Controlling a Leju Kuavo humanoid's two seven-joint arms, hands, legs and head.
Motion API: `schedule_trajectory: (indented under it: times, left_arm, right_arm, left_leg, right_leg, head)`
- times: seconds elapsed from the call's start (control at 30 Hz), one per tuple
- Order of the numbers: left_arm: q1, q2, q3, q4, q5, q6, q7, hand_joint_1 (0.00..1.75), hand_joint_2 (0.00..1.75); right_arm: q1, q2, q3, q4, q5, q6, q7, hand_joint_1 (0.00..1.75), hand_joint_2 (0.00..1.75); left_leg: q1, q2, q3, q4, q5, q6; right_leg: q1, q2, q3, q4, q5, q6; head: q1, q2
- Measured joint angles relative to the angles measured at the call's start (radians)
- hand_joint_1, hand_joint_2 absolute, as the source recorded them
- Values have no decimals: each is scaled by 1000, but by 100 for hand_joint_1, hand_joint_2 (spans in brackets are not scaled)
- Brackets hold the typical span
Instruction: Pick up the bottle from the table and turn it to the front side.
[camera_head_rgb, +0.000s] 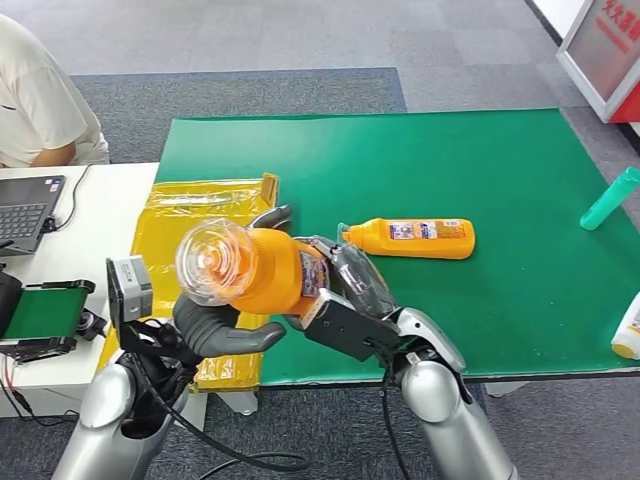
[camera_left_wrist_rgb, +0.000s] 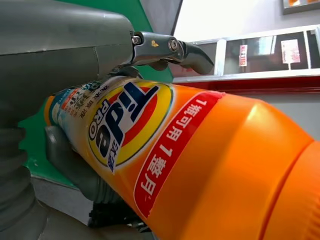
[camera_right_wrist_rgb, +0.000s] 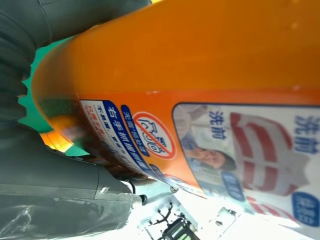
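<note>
You have the orange bottle (camera_head_rgb: 264, 270) lifted off the green surface (camera_head_rgb: 490, 300), lying sideways between both hands. The left robot hand (camera_head_rgb: 226, 330) cups it from beneath near the clear cap, while the right robot hand (camera_head_rgb: 343, 290) clasps its base, so it can be rotated until the Tide label faces front.

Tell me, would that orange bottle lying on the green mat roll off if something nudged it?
The lying orange bottle looks rounded and rests on its side on the green mat, so a sideways nudge would probably roll it a little. Its glossy plastic skin looks slippery. The like bottle held by the left hand and right hand keeps its shape, so it is likely stiff.
</note>
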Motion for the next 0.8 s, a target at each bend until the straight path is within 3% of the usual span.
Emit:
schedule_trajectory:
  times: [0.2,0.33,0.7,0.77,0.8]
  left_arm:
    - [-23,24,-32,0,-86,15,-1,0,175]
    - [-30,22,-46,4,-175,37,-3,175,175]
    - [-32,-18,-44,4,-288,70,-11,175,175]
    - [-31,-22,-43,4,-291,74,-15,175,175]
    - [-31,-22,-42,4,-292,76,-20,175,175]
  right_arm:
    - [-5,0,-4,19,27,-1,3,175,175]
    - [-8,0,-4,34,49,-13,3,175,175]
    - [-8,0,-9,35,60,-10,15,175,175]
    - [-8,0,-11,35,60,-9,16,157,175]
    - [-8,1,-13,35,60,-10,17,113,175]
  left_leg:
    - [0,0,0,0,0,0]
    - [0,0,0,0,0,0]
    - [0,0,0,0,0,0]
    - [0,0,0,0,0,0]
    - [0,0,0,0,0,0]
  right_leg:
    - [0,0,0,0,0,0]
    - [0,0,0,0,0,0]
    - [0,0,-1,0,0,0]
    - [0,0,-1,0,0,0]
    - [0,0,-1,0,0,0]
  head:
    - [0,0]
    - [0,0]
    - [0,0]
    - [0,0]
    - [0,0]
